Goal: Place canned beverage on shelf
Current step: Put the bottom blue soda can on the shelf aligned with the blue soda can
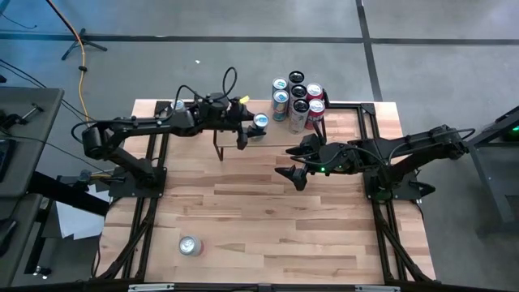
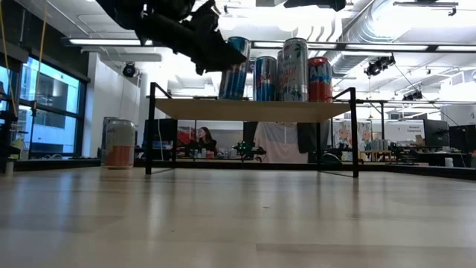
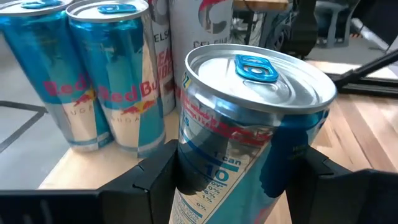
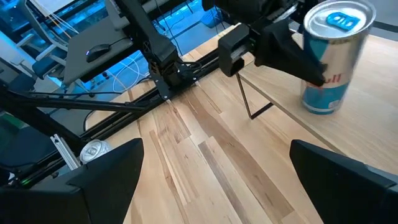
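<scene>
The shelf (image 1: 349,126), a light wood plank on thin black legs, stands at the table's far side. Several cans (image 1: 297,97) are grouped on its far part. My left gripper (image 1: 250,130) is shut on the canned beverage (image 3: 249,124), a blue and silver can with a blue tab, at the shelf's left part, just left of two blue cans (image 3: 81,81). In the low view this can (image 2: 236,68) is the leftmost of the row over the shelf top (image 2: 253,110). My right gripper (image 1: 290,169) hangs open above the table's middle, near the shelf's front edge. My left gripper pinches the can's side wall (image 3: 186,155) between its two fingers (image 3: 155,180), below the top rim. The fingers come from the table's left, slanting a little downward. The can stands nearly upright, top up; its base (image 4: 323,107) is at the shelf top, but whether it rests there I cannot tell.
A loose can (image 1: 190,245) stands on the table near its front left. Black frame rails (image 1: 146,203) run along both table sides. A person (image 2: 202,140) sits in the room beyond the table.
</scene>
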Motion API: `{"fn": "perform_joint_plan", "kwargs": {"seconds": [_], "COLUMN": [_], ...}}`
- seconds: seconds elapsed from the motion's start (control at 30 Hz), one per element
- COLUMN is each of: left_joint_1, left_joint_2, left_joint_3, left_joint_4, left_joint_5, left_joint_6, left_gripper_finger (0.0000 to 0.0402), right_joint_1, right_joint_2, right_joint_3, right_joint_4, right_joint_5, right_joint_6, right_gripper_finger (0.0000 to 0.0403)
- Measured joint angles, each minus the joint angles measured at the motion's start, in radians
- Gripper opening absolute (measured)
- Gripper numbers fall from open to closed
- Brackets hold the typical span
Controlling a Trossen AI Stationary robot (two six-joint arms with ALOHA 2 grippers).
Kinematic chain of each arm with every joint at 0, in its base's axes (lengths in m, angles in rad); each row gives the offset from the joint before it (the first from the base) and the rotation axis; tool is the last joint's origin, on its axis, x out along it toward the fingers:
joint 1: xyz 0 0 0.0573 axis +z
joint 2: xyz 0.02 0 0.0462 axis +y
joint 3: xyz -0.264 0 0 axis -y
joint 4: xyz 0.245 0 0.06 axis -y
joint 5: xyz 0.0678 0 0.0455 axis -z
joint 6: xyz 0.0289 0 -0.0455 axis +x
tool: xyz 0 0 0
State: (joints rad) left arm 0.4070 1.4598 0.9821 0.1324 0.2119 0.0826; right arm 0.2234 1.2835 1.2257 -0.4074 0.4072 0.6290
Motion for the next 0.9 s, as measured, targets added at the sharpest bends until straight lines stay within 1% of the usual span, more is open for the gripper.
{"fn": "perform_joint_plan", "kwargs": {"seconds": [0.17, 0.27, 0.37, 0.47, 0.6, 0.7, 0.83, 0.9], "left_joint_1": [-0.001, -0.002, -0.001, -0.001, -0.001, -0.001, -0.001, -0.001], "left_joint_2": [0.029, 0.029, 0.026, 0.026, 0.026, 0.026, 0.013, 0.0], "left_joint_3": [0.003, 0.003, 0.001, -0.001, -0.001, -0.001, -0.001, -0.001], "left_joint_4": [0.021, 0.034, 0.047, 0.036, 0.016, 0.013, 0.02, 0.016], "left_joint_5": [0.004, -0.005, -0.013, -0.035, -0.084, -0.085, -0.085, -0.085], "left_joint_6": [-0.003, -0.003, -0.002, -0.001, -0.056, -0.08, -0.089, -0.089], "left_gripper_finger": [0.0188, 0.0201, 0.0231, 0.027, 0.0322, 0.0355, 0.0389, 0.0397], "right_joint_1": [0.0, 0.0, 0.0, 0.0, 0.0, 0.0, 0.0, 0.0], "right_joint_2": [0.0, 0.0, 0.0, 0.0, 0.0, 0.0, 0.0, 0.0], "right_joint_3": [0.0, 0.0, 0.0, 0.0, 0.0, 0.0, 0.0, 0.0], "right_joint_4": [-0.001, -0.001, -0.001, -0.001, -0.001, -0.001, -0.001, -0.001], "right_joint_5": [0.0, 0.0, 0.0, -0.001, -0.004, -0.005, -0.004, -0.004], "right_joint_6": [0.0, 0.0, 0.0, 0.0, 0.0, 0.0, 0.0, 0.0], "right_gripper_finger": [0.0391, 0.0391, 0.0391, 0.0391, 0.0391, 0.0391, 0.0391, 0.0391]}}
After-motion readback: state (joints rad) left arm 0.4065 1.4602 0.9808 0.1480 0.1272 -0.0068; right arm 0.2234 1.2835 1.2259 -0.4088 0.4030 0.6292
